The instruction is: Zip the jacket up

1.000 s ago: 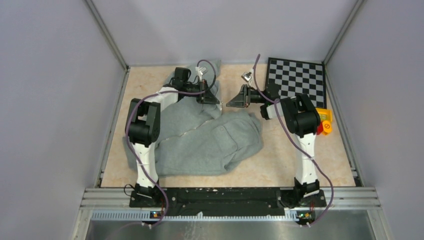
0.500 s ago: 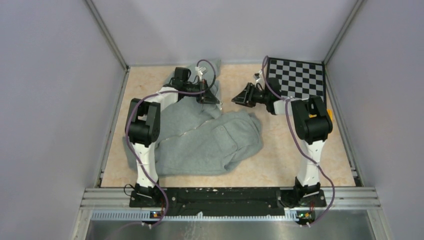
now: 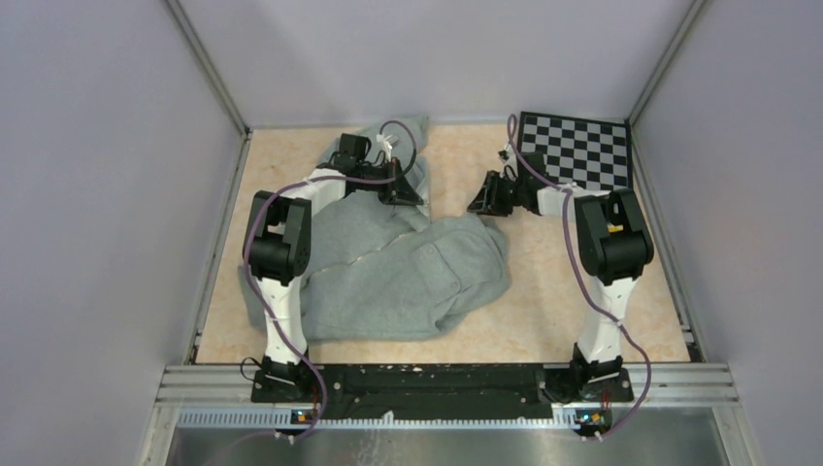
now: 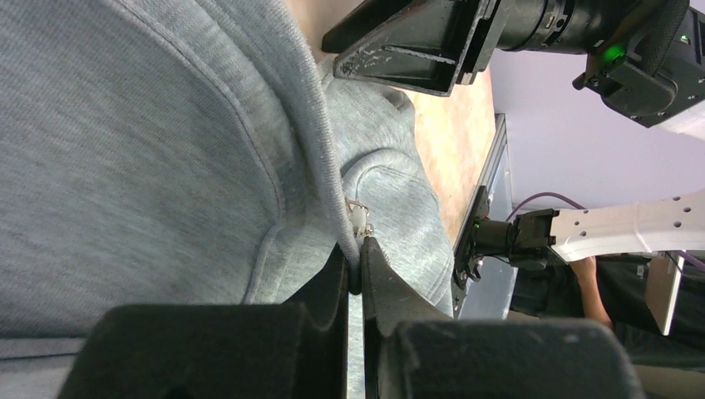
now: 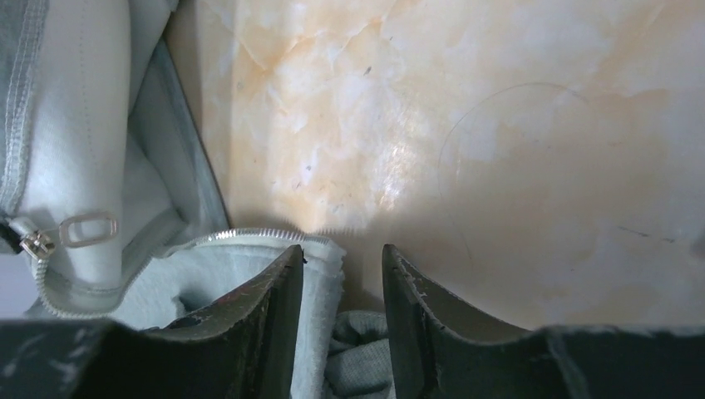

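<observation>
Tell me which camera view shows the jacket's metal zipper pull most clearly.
The right wrist view: the zipper pull lies flat as a clear metal loop. The left wrist view shows only a tiny metal piece near the left pincer, too small to identify. In the top view it cannot be seen.

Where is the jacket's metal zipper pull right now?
In the right wrist view, the zipper pull lies at the left edge on the pale lining of the jacket, left of the right gripper.
</observation>
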### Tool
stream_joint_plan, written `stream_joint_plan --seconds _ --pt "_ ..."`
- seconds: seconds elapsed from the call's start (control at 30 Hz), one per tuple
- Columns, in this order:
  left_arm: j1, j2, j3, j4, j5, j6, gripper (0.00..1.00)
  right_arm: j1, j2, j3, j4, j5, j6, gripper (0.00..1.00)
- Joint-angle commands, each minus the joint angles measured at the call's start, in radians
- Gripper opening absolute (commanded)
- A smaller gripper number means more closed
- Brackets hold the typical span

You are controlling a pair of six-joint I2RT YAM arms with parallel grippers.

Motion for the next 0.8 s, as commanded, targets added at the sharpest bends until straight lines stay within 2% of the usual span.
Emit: stream_joint_plan --seconds 0.0,0.1,0.23,0.3,0.37,0.4,0.43,0.5,0.57,0.67,0.77 --pt "0.002 -0.041 0.030 0.003 -0.002 0.009 0.00 0.002 -0.010 -0.003 -0.039 -0.081 -0.013 0.39" --pt "0.001 -0.044 0.026 -0.006 -0.004 0.009 0.00 0.004 -0.044 -0.063 0.036 -0.110 0.013 0.41" --pt "-0.006 -0.050 0.025 0.000 0.001 0.007 0.00 0.008 -0.063 -0.062 0.043 -0.135 0.026 0.38" --pt "-0.007 -0.043 0.025 0.001 0.008 -0.002 0.00 0.015 -0.074 -0.077 0.058 -0.126 0.022 0.32" --pt "-0.007 -0.041 0.024 0.006 0.018 -0.009 0.00 0.018 -0.087 -0.094 0.098 -0.129 0.029 0.20" --pt "-0.008 -0.043 0.022 0.010 0.018 -0.010 0.00 0.019 -0.097 -0.106 0.121 -0.138 0.040 0.18" --pt "-0.008 -0.045 0.021 0.013 0.016 -0.009 0.00 0.019 -0.112 -0.116 0.138 -0.145 0.048 0.19" --pt "-0.008 -0.045 0.019 0.008 0.010 -0.005 0.00 0.020 -0.148 -0.158 0.179 -0.132 0.063 0.32" --pt "-0.008 -0.051 0.018 0.005 0.018 -0.005 0.00 0.020 -0.181 -0.201 0.203 -0.095 0.077 0.36" --pt "-0.008 -0.060 0.016 0.011 0.015 -0.004 0.00 0.019 -0.216 -0.265 0.289 -0.088 0.137 0.36" --pt "-0.008 -0.056 0.015 0.013 0.028 -0.016 0.00 0.029 -0.219 -0.332 0.440 -0.092 0.193 0.28"
